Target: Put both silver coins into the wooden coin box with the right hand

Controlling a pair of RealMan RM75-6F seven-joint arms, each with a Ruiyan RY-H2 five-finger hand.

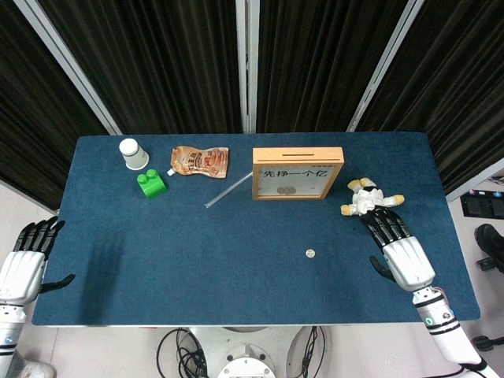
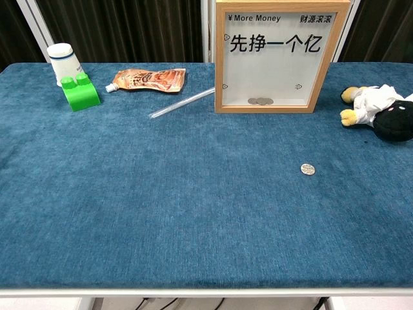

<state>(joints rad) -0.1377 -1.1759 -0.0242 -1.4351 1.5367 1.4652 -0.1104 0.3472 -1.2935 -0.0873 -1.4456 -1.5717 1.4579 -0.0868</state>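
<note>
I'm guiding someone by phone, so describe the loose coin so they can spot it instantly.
Start at the upright wooden coin box at the back of the blue table. Come forward and slightly right to the small round silver coin, lying flat alone on bare cloth, unlike the coins inside the box.

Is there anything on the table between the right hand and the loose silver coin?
No. In the head view only bare blue cloth lies between the right hand and the silver coin. The plush toy sits farther back, off that line.
</note>
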